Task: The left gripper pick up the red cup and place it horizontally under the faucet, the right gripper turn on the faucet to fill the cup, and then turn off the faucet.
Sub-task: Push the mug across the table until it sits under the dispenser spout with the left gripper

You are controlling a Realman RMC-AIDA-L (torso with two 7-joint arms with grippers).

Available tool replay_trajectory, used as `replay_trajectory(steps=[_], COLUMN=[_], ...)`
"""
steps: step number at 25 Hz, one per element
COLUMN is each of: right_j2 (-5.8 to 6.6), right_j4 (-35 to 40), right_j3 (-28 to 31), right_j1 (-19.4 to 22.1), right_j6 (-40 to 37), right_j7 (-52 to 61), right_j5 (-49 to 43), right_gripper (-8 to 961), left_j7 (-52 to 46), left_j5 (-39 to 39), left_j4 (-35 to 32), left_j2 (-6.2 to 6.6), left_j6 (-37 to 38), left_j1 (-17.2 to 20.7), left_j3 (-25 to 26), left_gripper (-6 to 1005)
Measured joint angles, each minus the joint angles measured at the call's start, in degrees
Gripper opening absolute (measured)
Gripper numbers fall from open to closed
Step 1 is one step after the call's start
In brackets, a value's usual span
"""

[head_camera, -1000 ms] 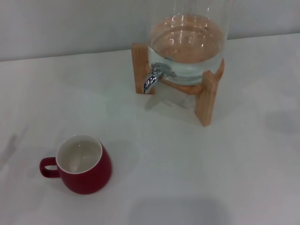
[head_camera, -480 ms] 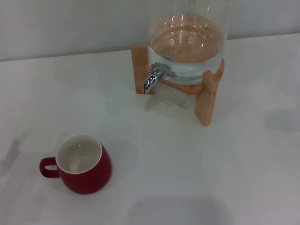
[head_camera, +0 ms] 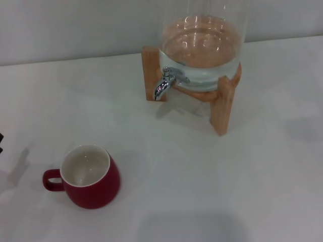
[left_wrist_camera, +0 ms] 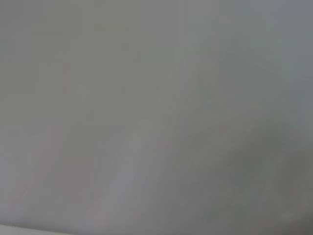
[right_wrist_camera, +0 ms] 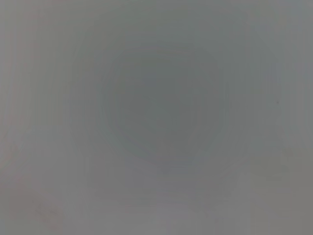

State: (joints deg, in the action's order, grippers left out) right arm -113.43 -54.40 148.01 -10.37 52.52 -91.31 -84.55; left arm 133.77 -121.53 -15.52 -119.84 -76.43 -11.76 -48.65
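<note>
— Well, holding water partway up: tall clear glass dispenser jar (head_camera: 202, 45) on wooden cross stand (head_camera: 222, 108).
— Sitting upright and empty, well apart from small chrome lever faucet (head_camera: 164, 85): squat dark-red ceramic cup (head_camera: 91, 179).
— Risking tipping it by clipping the handle; risking splashing by parking off-centre.
— Showing only a dark sliver at the table's left edge: left gripper (head_camera: 0, 142), jaws impossible to tell. Right gripper not showing.

One red cup (head_camera: 90, 182), one faucet (head_camera: 165, 83), one glass jar (head_camera: 202, 45), one wooden stand (head_camera: 222, 103).
</note>
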Motion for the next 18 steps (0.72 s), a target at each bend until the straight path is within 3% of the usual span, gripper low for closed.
replay_trajectory(steps=[18], right_j2=[0.16], right_j4=[0.1], right_j3=[0.0], right_j1=[-0.7], right_j6=[-0.8], right_j7=[0.1], right_j5=[-0.2], right_gripper=[721], left_j7=[5.3], left_j5=[0.4], left_j4=[7.1], left_j2=[0.05], left_j6=[-4.1], left_j1=[0.5], left_j3=[-0.1], left_gripper=[837])
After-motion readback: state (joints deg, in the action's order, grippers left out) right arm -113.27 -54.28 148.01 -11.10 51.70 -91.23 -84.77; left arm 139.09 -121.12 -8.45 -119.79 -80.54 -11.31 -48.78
